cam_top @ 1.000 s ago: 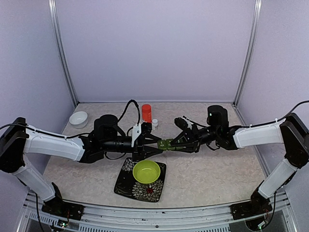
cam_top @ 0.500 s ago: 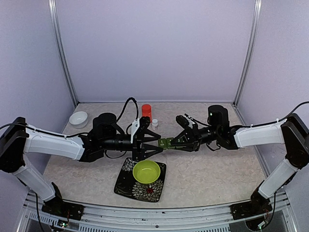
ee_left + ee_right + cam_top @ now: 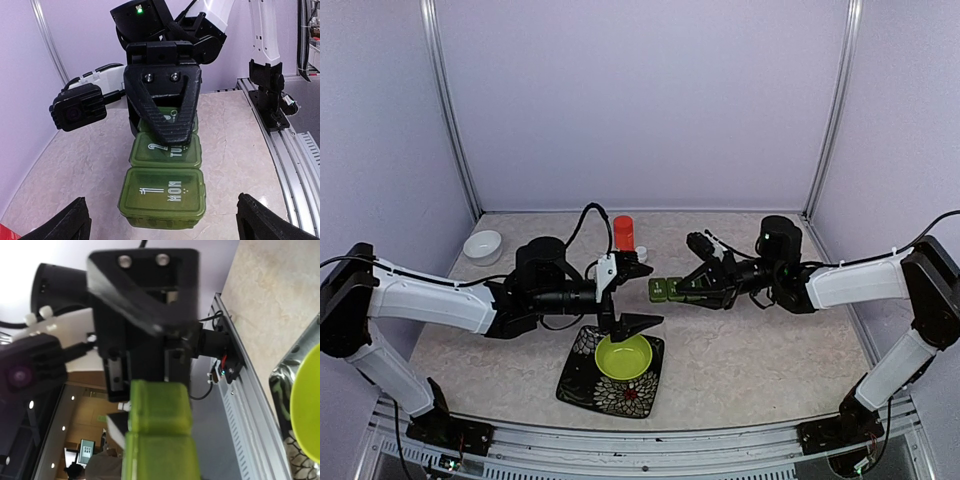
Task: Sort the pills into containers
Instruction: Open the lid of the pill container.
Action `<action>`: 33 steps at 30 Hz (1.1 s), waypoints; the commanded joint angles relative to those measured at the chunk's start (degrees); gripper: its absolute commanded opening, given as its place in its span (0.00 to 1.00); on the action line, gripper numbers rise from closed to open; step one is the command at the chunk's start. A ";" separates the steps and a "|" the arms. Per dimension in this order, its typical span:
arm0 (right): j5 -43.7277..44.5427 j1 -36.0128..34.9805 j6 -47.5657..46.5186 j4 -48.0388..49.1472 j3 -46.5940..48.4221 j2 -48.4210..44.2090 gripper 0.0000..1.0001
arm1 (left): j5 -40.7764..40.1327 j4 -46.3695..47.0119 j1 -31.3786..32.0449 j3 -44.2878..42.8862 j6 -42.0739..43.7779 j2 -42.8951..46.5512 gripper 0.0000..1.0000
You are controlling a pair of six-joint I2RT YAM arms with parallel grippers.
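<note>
Your left gripper (image 3: 642,294): jaws spread wide, holding nothing. Pillbox (image 3: 165,192) sits level between the fingers, apart from both. Your right gripper (image 3: 686,288): clamped on pillbox far end, MON cell facing left arm. Lids look closed, though hard to tell. Bowl (image 3: 623,356) near, below.

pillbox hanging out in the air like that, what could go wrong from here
1. The right gripper clamps the pillbox by one end only, in mid-air. The free MON end could sag or slip out.
2. The left gripper stands wide open just short of that free end. Closing off-centre could knock the box askew.
3. Its nearer finger hangs well above the lime-green bowl and is not about to bump it.
</note>
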State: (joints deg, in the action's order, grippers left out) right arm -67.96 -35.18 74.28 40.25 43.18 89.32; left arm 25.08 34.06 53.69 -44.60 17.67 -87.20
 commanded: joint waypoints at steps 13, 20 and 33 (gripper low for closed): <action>-1.08 0.37 2.03 4.81 -1.00 -0.27 0.00 | -5.32 6.01 1.86 -2.36 2.11 -3.10 0.87; -1.38 0.37 2.32 5.51 -0.69 0.96 0.00 | -4.10 7.09 2.21 -1.92 2.70 -2.91 0.79; -1.70 0.46 4.24 7.49 -0.99 0.89 0.00 | -2.85 4.07 2.21 -2.40 5.93 -2.56 0.50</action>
State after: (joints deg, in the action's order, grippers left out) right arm -68.42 -35.07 76.86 44.05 42.57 89.69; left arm 21.43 39.13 55.68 -46.46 21.61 -90.85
